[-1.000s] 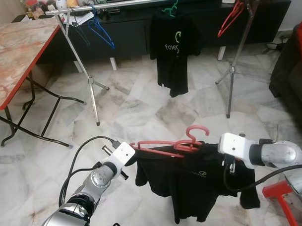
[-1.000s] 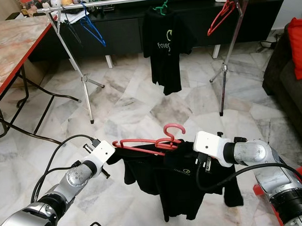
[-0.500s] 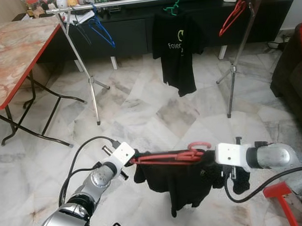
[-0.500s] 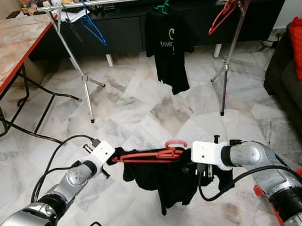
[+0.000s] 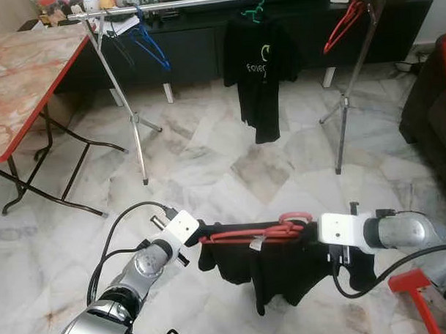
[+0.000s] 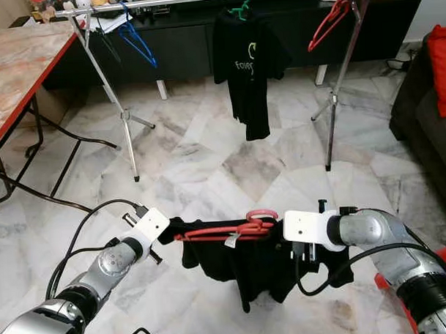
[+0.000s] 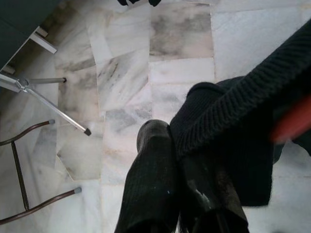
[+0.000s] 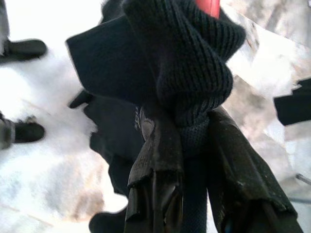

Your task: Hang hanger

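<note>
Low over the marble floor, the left gripper pinches the black shirt at one shoulder, fingers closed on the knit. The red hanger lies level between the arms, the shirt draped over it. The right gripper clamps the collar ribbing at the other end. Both hold cloth rather than hanger — a jolt could slip it loose, and the hem could brush the floor. Beyond stand a red-edged folding table and a clothes rail with another shirt hung.
</note>
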Available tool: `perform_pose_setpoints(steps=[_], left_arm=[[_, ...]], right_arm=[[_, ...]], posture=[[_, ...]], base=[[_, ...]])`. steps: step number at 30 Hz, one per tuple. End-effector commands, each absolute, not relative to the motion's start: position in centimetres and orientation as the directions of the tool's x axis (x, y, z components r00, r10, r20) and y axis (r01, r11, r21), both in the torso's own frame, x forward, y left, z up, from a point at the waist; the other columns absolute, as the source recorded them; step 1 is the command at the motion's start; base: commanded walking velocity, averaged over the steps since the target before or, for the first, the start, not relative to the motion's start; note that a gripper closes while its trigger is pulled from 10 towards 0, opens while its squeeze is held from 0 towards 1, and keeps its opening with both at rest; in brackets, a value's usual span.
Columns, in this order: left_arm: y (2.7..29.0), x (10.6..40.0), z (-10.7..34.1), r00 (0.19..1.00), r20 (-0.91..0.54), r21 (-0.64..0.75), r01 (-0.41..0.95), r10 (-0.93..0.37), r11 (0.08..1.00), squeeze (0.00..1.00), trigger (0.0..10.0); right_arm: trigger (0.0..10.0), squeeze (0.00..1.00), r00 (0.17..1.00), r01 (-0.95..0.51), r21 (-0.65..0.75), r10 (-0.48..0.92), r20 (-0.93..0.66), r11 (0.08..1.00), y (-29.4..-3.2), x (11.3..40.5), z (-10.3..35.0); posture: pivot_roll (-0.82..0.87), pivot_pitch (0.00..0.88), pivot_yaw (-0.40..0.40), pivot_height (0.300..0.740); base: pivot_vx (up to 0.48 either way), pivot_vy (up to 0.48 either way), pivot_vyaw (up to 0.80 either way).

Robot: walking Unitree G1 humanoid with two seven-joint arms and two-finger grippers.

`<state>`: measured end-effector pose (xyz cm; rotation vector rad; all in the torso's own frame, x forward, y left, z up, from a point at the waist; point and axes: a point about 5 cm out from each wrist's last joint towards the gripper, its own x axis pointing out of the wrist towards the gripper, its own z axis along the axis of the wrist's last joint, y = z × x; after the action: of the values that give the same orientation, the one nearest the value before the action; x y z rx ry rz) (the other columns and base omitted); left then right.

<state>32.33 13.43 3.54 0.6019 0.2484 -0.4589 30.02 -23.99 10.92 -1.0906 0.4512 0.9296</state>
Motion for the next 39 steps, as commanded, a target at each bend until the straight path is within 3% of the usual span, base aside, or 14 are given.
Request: perform_pose_setpoints(steps=[1,9,15,22,39], left_arm=[[14.2,32.2,3.3,0.878,-0.366,0.480,0.462,-0.309,0.746,0.00,10.0],[14.1,32.0,3.0,0.872,-0.375,0.473,0.471,-0.314,0.744,0.00,10.0],[13.7,31.7,2.6,0.859,-0.394,0.466,0.493,-0.327,0.735,0.00,10.0],[13.5,31.4,2.2,0.853,-0.405,0.459,0.501,-0.329,0.733,0.00,10.0],[13.2,31.1,1.8,0.839,-0.428,0.460,0.522,-0.336,0.718,0.00,10.0]], right_arm=[[0.0,0.00,0.580,-0.806,-0.577,0.381,-0.721,0.135,-24.3,30.2,10.9],[0.0,0.00,0.631,-0.766,-0.623,0.375,-0.679,0.159,-23.4,30.5,10.1],[0.0,0.00,0.671,-0.732,-0.632,0.436,-0.600,0.255,-22.7,30.9,11.0],[0.0,0.00,0.680,-0.724,-0.652,0.387,-0.623,0.223,-23.5,31.0,10.9],[0.0,0.00,0.734,-0.671,-0.663,0.429,-0.527,0.333,-23.8,31.7,13.5]], posture=[[-0.10,0.099,0.100,0.740],[-0.11,0.079,0.096,0.740],[-0.12,0.062,0.091,0.740],[-0.13,0.047,0.082,0.740],[-0.15,0.045,0.066,0.740]], base=[[0.000,0.000,0.00],[0.000,0.000,0.00],[0.000,0.000,0.00],[0.000,0.000,0.00],[0.000,0.000,0.00]])
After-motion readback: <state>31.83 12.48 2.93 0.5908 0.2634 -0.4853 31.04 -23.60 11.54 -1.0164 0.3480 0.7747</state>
